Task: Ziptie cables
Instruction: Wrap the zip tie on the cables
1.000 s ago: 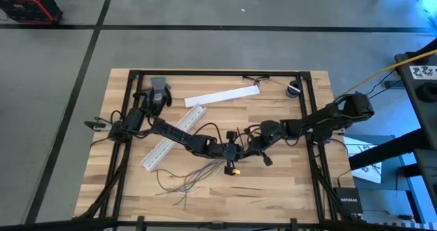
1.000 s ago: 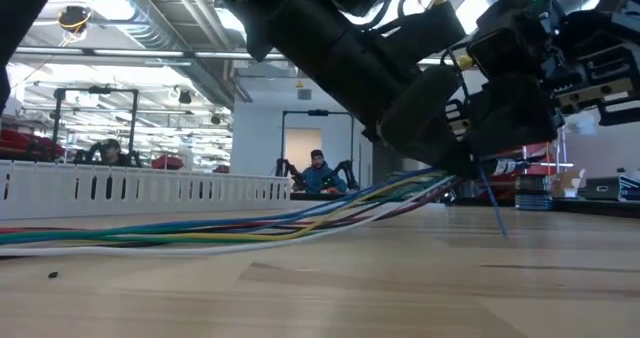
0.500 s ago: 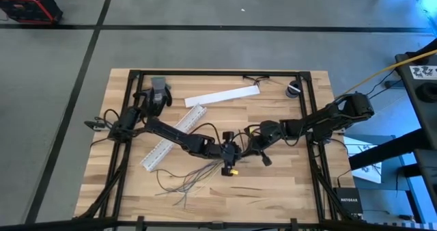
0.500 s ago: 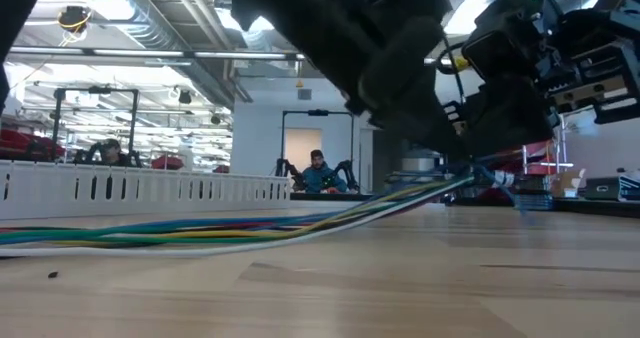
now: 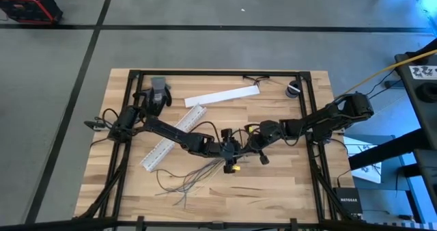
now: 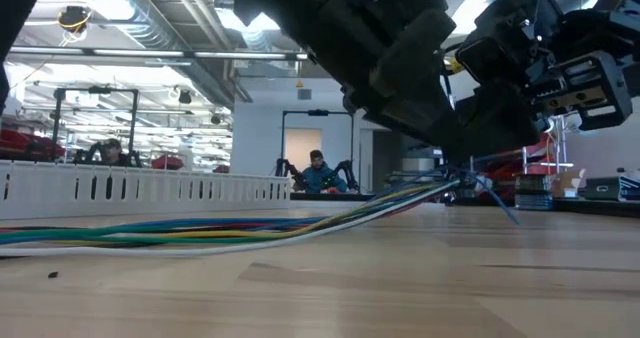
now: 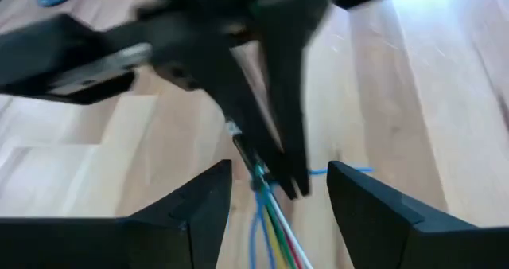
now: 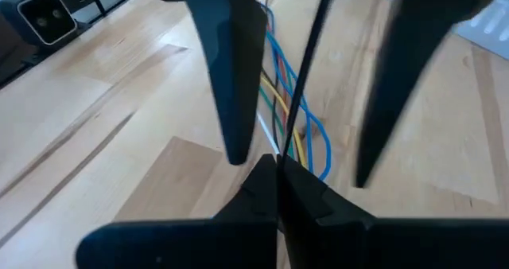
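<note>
The cables are a bunch of thin coloured and dark wires. They lie fanned out on the wooden table toward its near left, and their gathered end rises off the wood at mid-table. My right gripper is shut at that end. My left gripper faces it, open, with one finger on each side of the bunch and touching nothing. A thin blue tail sticks out down from the gathered end. My right gripper pinches the cables at their gathered end between its two fingertips, slanting down from the table's right. That end is lifted off the wood, and the rest of the bunch trails down onto the table. A thin dark strand runs out from the shut tips.
A white slotted channel lies slantwise under my left arm. A flat white strip, a grey object and a small round dark thing sit near the far edge. A small yellow piece is fixed on my left gripper. A person sits in the room beyond.
My left gripper has opened and come off the gathered end, rising a little and rolling at the wrist. The cables' end stays up in my right gripper, and the thin blue tail has swung from pointing steeply down to a flatter slant.
</note>
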Controlling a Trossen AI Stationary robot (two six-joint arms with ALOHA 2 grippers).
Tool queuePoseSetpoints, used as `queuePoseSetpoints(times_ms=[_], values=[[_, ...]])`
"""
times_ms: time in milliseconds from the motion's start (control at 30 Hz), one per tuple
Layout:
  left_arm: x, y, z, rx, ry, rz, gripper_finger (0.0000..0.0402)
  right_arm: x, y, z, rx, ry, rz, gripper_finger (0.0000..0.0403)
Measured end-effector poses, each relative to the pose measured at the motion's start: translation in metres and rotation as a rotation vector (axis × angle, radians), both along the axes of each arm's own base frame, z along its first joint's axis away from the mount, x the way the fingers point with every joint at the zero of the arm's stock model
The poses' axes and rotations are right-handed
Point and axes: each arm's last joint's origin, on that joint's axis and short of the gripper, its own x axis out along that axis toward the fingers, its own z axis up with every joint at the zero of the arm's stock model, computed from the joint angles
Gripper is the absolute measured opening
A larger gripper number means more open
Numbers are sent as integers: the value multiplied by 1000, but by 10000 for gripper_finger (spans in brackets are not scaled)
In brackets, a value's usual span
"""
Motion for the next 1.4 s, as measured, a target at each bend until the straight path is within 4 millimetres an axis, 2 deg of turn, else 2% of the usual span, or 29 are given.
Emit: queuePoseSetpoints(times_ms=[200,333,433,567,600,767,867,1200,1300,1400], values=[[1,2,9,-35,-58,44,180,0,0,0,-14,-3,-10,0],[2,1,10,-35,-76,41,151,0,0,0,-14,-5,-10,0],[2,2,10,-21,-72,33,106,0,0,0,-16,-4,-9,0],[1,2,9,5,-53,18,21,0,0,0,-16,-8,-9,0],[1,2,9,7,-49,16,11,0,0,0,-11,-4,-10,0],[1,2,9,38,-45,-2,2,0,0,0,66,32,-53,0],[1,2,8,59,-37,-4,1,1,-2,2,29,54,-104,7],[0,4,12,102,-28,-15,0,-10,-9,32,-153,174,-266,103],[0,6,12,108,-32,1,0,-12,-10,37,-147,227,-297,117],[1,9,13,107,-41,24,0,-13,-3,35,-134,218,-344,117]])
